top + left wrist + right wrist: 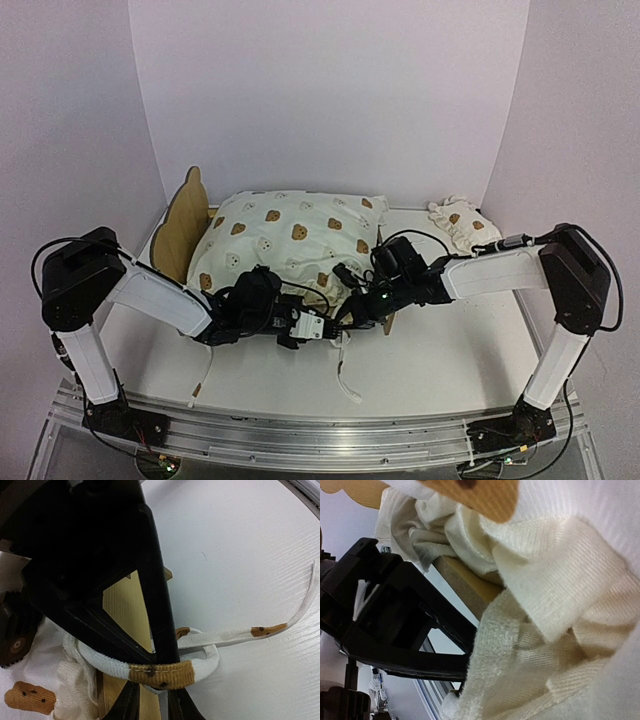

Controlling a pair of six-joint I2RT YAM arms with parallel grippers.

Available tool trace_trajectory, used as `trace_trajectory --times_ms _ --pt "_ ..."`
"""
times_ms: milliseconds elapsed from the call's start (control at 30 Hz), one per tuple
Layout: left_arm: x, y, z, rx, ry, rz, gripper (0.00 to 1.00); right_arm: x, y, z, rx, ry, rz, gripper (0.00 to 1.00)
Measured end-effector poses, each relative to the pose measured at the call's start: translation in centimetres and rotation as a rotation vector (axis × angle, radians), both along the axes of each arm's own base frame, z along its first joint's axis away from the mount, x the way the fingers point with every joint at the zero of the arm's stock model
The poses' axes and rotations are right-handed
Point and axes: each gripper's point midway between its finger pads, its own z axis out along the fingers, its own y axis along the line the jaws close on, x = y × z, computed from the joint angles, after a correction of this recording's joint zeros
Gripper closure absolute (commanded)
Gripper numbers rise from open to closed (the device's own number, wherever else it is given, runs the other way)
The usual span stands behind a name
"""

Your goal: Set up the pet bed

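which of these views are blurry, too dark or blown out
Top external: evenly lit, sharp, only faint shadows on the table. Left wrist: black robot hardware is a detail-less silhouette; the tie string is crisp. Right wrist: the cushion crowds the lens, weave slightly soft, upper right nearly washed out.

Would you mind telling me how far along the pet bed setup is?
Done: the cushion lies on the pet bed. In hand: the left end effector and right end effector are at a tie string by its front edge. Left: the small pillow lies on the table, apart from the bed.
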Motion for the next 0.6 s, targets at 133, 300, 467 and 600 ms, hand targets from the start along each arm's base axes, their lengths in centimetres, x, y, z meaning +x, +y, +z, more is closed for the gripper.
trace_trajectory --times_ms 133,300,467,600 --pt "0.2 -0.4 -0.6 0.012 0.007 -0.002 0.9 0.0 0.0 0.1 0.006 0.001 0.003 1.0" --pt "0.2 -0.5 -0.9 0.019 0.017 -0.004 1.0 0.1 0.0 0.2 0.006 0.0 -0.001 0.99" --pt "0.3 -0.5 -0.8 0.01 0.034 0.01 1.0 0.3 -0.2 0.2 -0.007 -0.011 -0.018 0.72" --pt "0.6 -0.5 -0.5 -0.002 0.05 0.035 1.0 0.1 -1.7 0.2 -0.066 -0.044 -0.066 0.61"
